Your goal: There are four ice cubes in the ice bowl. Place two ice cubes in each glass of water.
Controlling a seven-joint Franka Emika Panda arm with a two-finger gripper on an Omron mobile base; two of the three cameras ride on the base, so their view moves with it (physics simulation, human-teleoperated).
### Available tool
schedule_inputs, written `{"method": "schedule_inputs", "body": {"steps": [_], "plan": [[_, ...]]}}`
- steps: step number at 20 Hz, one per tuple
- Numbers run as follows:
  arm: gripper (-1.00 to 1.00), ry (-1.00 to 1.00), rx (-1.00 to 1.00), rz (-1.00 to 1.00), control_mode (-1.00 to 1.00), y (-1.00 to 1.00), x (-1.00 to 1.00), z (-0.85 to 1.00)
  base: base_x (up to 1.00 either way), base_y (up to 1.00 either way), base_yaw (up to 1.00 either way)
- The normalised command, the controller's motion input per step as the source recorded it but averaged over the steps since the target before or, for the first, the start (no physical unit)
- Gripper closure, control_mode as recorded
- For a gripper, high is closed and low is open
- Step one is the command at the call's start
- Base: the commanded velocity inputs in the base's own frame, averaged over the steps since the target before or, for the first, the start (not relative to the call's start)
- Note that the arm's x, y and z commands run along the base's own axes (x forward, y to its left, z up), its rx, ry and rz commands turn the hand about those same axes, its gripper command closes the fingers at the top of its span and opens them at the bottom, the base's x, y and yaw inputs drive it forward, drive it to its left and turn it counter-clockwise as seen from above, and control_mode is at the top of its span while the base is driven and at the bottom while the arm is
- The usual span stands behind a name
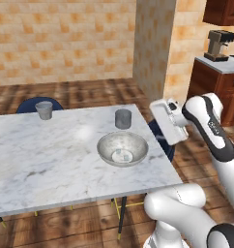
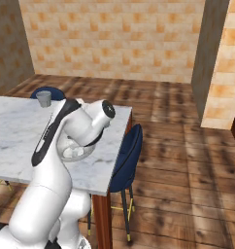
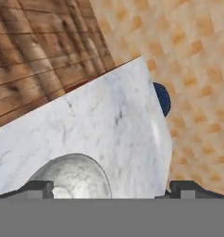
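Left of the bowl (image 1: 123,148), far along the table (image 1: 51,160), stands one glass (image 1: 44,110); the other glass (image 1: 123,118) sits just behind the bowl. The cubes (image 1: 122,155) lie in the bowl's bottom, none yet in a glass. Right of the bowl, off the table edge, hangs the gripper (image 3: 112,187), jaws wide apart and empty. Likely risks: a low sweep in could knock the bowl's rim, and the tiny cubes could squirt from the fingers.
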Motion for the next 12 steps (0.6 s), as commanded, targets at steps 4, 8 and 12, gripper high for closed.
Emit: {"method": "schedule_inputs", "body": {"steps": [4,8,12], "plan": [[-1.00,-0.20,-0.23,0.29,-1.00,-0.20,-0.08,-0.04,0.00,0.00,0.00],[-1.00,-0.06,-0.21,0.28,-1.00,-0.29,-0.03,-0.02,0.00,0.00,0.00],[-1.00,0.00,-0.22,0.18,-1.00,-0.11,0.00,-0.28,0.00,0.00,0.00]]}}
